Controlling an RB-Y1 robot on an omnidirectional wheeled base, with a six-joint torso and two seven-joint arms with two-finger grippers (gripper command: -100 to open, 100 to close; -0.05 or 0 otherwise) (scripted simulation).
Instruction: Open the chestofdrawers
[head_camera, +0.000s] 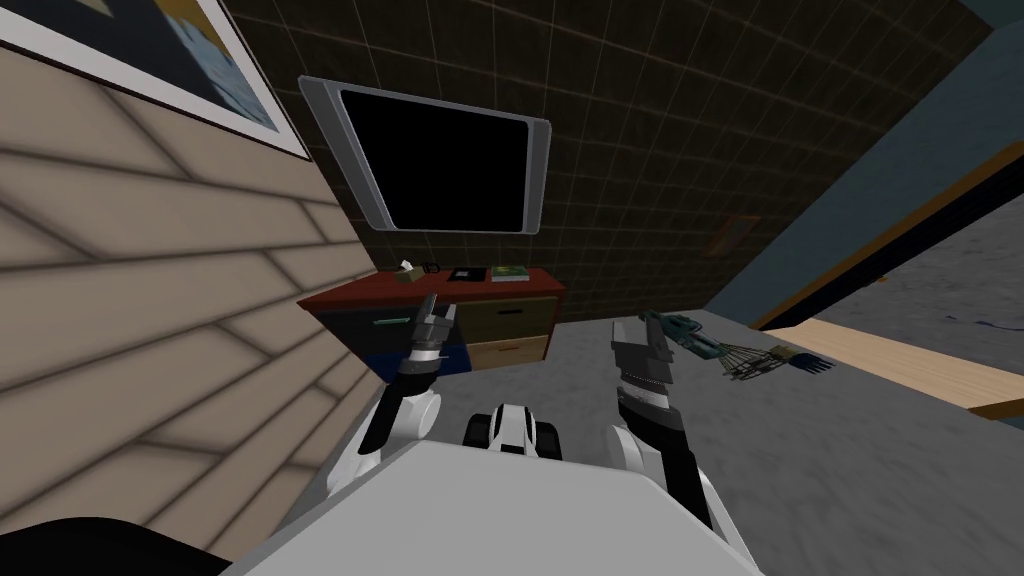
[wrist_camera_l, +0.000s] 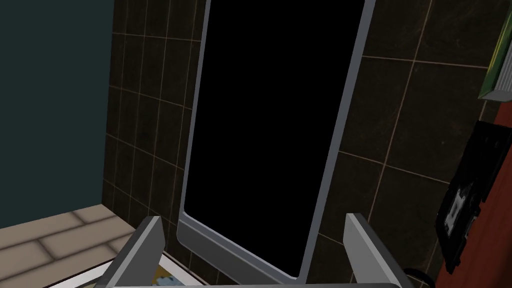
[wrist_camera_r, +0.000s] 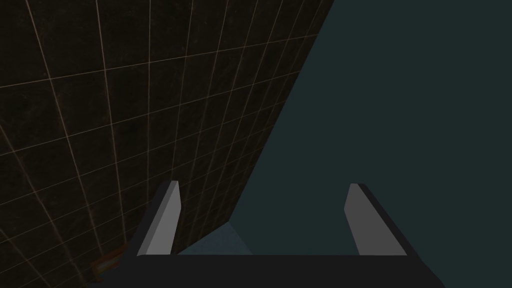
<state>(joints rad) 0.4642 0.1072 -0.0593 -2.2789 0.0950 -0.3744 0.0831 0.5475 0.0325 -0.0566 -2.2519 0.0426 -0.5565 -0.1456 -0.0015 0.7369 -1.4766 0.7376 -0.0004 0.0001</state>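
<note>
A low chest of drawers (head_camera: 440, 320) with a red-brown top stands against the dark tiled wall ahead. It has dark blue drawer fronts on its left side, an olive one and a tan one on its right, each with a small handle. My left gripper (head_camera: 432, 312) is raised in front of the chest's left half, open, its fingers (wrist_camera_l: 145, 245) bare and aimed above the chest's top. Off to the right of the chest, over the floor, my right gripper (head_camera: 632, 332) also stands open and holds nothing, as its wrist view's fingers (wrist_camera_r: 162, 220) show.
A dark screen (head_camera: 440, 155) in a grey frame hangs on the wall above the chest. Small items lie on the chest top: a box (head_camera: 407, 271), a black tablet (head_camera: 465, 273) and a green book (head_camera: 508, 271). A wire rack (head_camera: 740, 355) lies on the floor to the right. A plank wall (head_camera: 150, 330) runs close on my left.
</note>
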